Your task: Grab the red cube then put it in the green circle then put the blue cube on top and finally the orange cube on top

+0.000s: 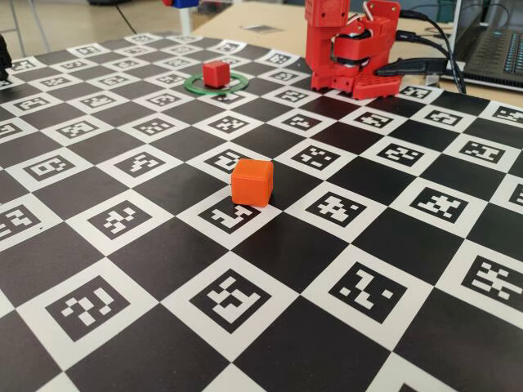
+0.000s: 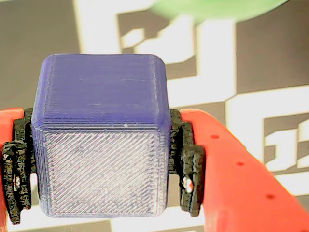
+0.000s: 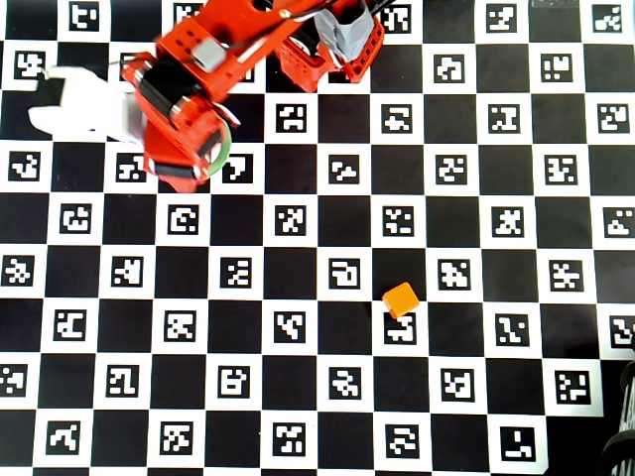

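In the wrist view my gripper [image 2: 101, 179] is shut on the blue cube [image 2: 101, 135], with a black pad [image 2: 188, 169] pressed against each side. The cube hangs above the board, and the green circle's edge [image 2: 217, 8] shows blurred at the top. In the fixed view the red cube [image 1: 216, 73] sits inside the green circle [image 1: 215, 84] at the back, just left of centre. The orange cube [image 1: 252, 181] stands alone mid-board, also seen in the overhead view [image 3: 401, 298]. In the overhead view the red arm [image 3: 198, 79] reaches left and covers the red cube; only a sliver of the green circle [image 3: 224, 159] shows.
The board is a black-and-white checkerboard of markers [image 1: 270, 261]. The arm's red base [image 1: 351, 49] stands at the back right of the fixed view, with cables and a laptop [image 1: 494, 49] behind it. A white part [image 3: 84, 104] sticks out left of the arm in the overhead view.
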Tool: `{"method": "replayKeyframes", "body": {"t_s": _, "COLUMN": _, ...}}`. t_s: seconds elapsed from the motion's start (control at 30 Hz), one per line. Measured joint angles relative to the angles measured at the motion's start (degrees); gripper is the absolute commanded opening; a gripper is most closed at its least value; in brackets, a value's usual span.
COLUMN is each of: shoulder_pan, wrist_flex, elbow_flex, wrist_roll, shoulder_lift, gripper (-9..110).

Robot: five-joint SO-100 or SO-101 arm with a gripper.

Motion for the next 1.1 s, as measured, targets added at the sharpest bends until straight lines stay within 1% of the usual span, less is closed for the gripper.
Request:
{"method": "replayKeyframes", "body": {"t_s": 0.2, "shoulder_pan": 6.5, "wrist_flex": -0.62, "elbow_flex": 4.75, "wrist_roll": -6.94, "shoulder_lift": 2.11, "gripper": 1}}
{"method": "replayKeyframes", "body": {"t_s": 0.4, "shoulder_pan": 9.76, "wrist_flex": -3.16, "elbow_flex": 10.99, "wrist_roll": -11.78, "shoulder_lift": 5.45, "gripper": 1}}
{"method": "replayKeyframes", "body": {"t_s": 1.1, "shoulder_pan": 8.79, "wrist_flex": -15.12, "elbow_flex": 22.68, "wrist_roll": -12.66, "shoulder_lift": 8.35, "gripper": 1}}
